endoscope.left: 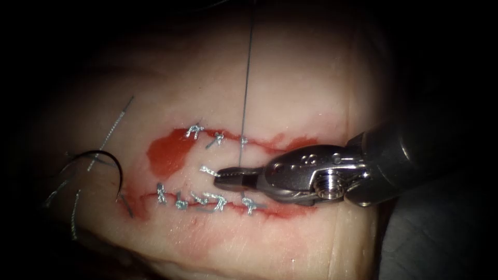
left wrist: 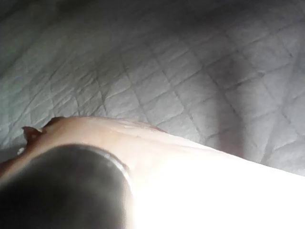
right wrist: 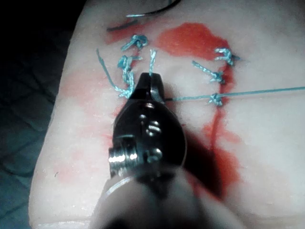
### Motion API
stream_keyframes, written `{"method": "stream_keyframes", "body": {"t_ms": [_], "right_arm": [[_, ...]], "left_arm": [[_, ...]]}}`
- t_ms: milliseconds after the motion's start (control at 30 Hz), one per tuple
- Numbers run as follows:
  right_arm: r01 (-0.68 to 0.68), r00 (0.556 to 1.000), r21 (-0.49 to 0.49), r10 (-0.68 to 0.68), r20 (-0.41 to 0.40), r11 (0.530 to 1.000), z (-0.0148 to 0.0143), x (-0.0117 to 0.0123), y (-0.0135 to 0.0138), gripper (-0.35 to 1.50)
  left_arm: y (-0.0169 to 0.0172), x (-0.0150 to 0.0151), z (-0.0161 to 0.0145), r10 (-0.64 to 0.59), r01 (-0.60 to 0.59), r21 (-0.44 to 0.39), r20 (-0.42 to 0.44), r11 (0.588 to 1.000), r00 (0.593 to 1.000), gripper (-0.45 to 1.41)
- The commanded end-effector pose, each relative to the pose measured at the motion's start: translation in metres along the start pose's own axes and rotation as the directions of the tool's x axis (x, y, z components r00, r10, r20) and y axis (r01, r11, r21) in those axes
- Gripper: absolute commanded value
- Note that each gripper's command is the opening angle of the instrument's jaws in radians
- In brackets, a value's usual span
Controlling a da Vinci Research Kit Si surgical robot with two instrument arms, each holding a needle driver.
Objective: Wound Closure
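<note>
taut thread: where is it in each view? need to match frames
Endoscope view: the thread runs from the top edge down to the right pincer, which is shut on it.
Right wrist view: the thread leaves that pincer and passes through a knot.
Shared landmark: the red fluid. The needle lies unheld on the tissue left of it.

The right arm's tool (endoscope.left: 224, 177) is coming in from the right and sitting over the tissue (endoscope.left: 290, 83), its jaws closed on the thread (endoscope.left: 245, 78) between the two rows of knots (endoscope.left: 205, 199), while that thread is running straight up and away from the jaws across the far row. Well off to the left, the needle (endoscope.left: 111, 166) is lying free on the tissue beyond the end of the cut, with cut ends of thread (endoscope.left: 72, 179) lying around it and the red fluid (endoscope.left: 168, 153) pooling between needle and tool.
</note>
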Motion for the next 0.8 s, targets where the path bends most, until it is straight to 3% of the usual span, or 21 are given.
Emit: {"method": "stream_keyframes", "body": {"t_ms": [33, 633, 767, 800], "right_arm": [[-0.003, 1.000, -0.003, 0.003, 0.003, 1.000, 0.0010, -0.0001, 0.0001, -0.35], [-0.077, 0.994, -0.021, 0.075, -0.080, 0.997, 0.0011, 0.0002, 0.0017, -0.35], [-0.071, 0.996, -0.022, 0.070, -0.053, 0.997, 0.0009, -0.0002, 0.0011, -0.35], [-0.073, 0.997, 0.021, 0.073, 0.021, 0.997, 0.0001, -0.0005, 0.0004, 0.37]], "left_arm": [[0.0004, -0.0007, 0.0006, -0.004, 0.004, 0.000, 0.002, 1.000, 1.000, -0.45], [0.0001, -0.0020, 0.0014, -0.054, 0.054, 0.041, -0.008, 0.998, 0.999, -0.45], [0.0007, -0.0015, 0.0009, -0.052, 0.051, 0.053, 0.008, 0.997, 0.999, -0.45], [0.0020, -0.0002, -0.0007, -0.113, 0.110, 0.087, 0.036, 0.990, 0.993, -0.45]]}}
